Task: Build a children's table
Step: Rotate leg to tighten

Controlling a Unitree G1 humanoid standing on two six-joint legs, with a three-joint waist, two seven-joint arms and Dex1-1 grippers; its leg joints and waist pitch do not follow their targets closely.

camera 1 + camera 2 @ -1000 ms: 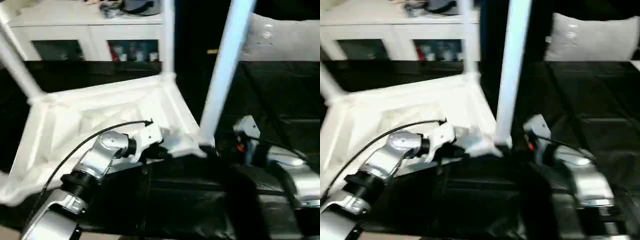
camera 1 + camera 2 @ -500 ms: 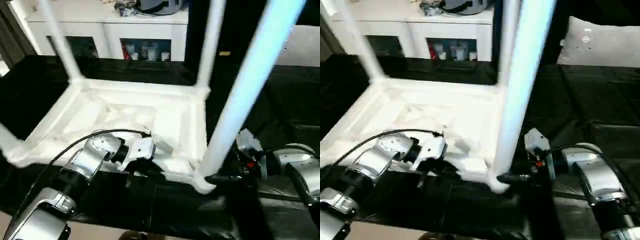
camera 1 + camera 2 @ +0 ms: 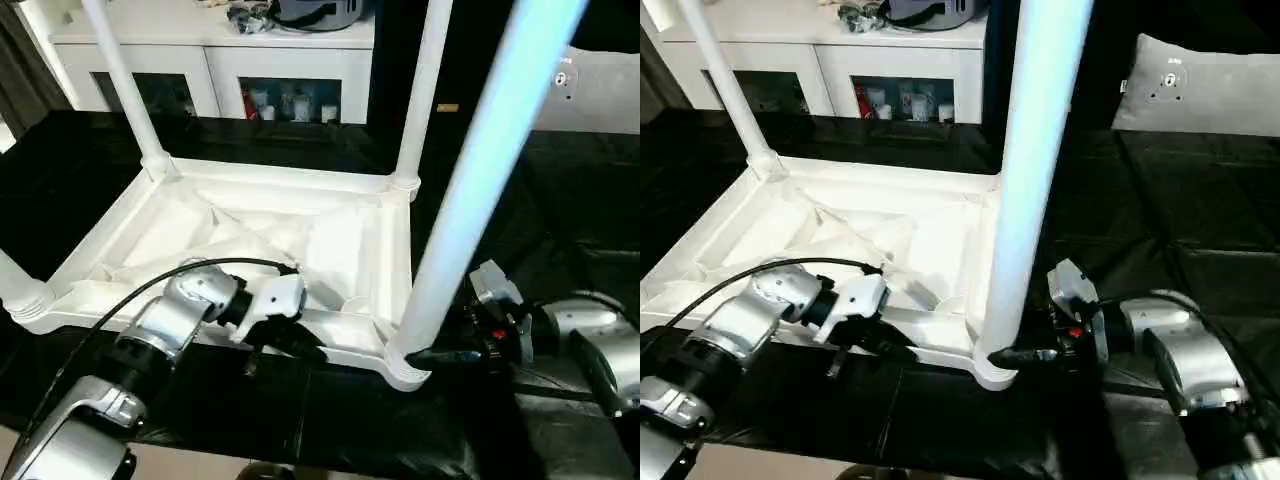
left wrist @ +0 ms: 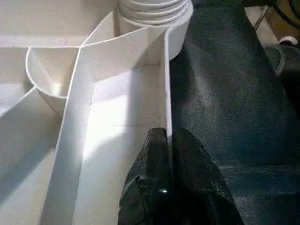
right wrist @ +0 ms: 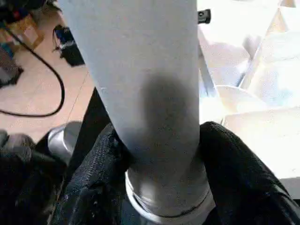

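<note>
The children's table lies upside down on a black cover, its ribbed white tabletop [image 3: 330, 240] facing up. White legs stand in the corner sockets: far left [image 3: 125, 85], far right [image 3: 425, 90], near left [image 3: 15, 285], near right [image 3: 480, 170]. My left gripper [image 3: 300, 348] is shut on the tabletop's near rim [image 4: 167, 84], one finger on each side of the thin wall. My right gripper [image 3: 420, 357] grips the base of the near-right leg [image 5: 140, 70] just above its socket. Its black fingers [image 5: 98, 164] press against both sides of the tube.
A white cabinet [image 3: 220, 60] with glass doors stands behind the tabletop, with clutter on top. A grey pillow [image 3: 1200, 85] lies at the back right on the black cover [image 3: 560, 200]. Bare floor with cables [image 5: 33, 84] lies beyond the cover's edge.
The whole picture has swung, so the camera moved. My right gripper has come in to the near-right leg's base and its fingers have closed around it. The left gripper keeps its hold on the rim.
</note>
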